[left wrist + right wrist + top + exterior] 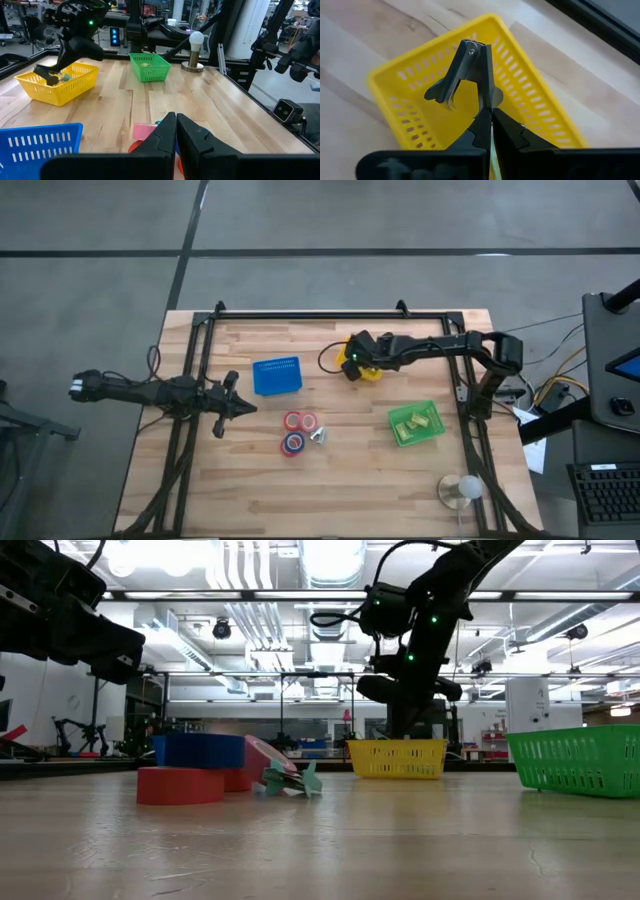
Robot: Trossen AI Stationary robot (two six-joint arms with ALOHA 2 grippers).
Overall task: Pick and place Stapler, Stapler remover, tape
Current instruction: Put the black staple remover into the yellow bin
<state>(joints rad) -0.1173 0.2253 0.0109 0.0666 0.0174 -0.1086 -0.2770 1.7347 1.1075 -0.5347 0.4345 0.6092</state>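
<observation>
Closest to our low camera lie the four ring-shaped rolls of tape [200, 772], three reddish and one blue, bunched near the middle of the pale wooden table [340, 470], with a small silvery metal piece [288, 780] touching their right side. From above we see that same cluster of tape [297, 431] just in front of the blue slotted plastic basket [277, 375].

Our right gripper [491, 111] hangs over the yellow slotted plastic basket [535, 102] at the far middle of the table. Its fingers [515, 132] are pinched together on one arm of the dark metal staple remover [465, 75], a clawed piece with curved prongs. We see the remover sticking out just past the fingertips, over the open inside of the yellow basket; whether it touches the basket floor we cannot tell.

Our left gripper [176, 120] waits at the left side of the table, its fingers [161, 136] pressed together with nothing between them, pointing toward the tape, which lies just beyond its tips.

Right of the tape stands a green slotted plastic basket [416, 423] holding something pale green. Near the front right corner sits a small lamp-like object with a white ball on a round base [461, 489].
</observation>
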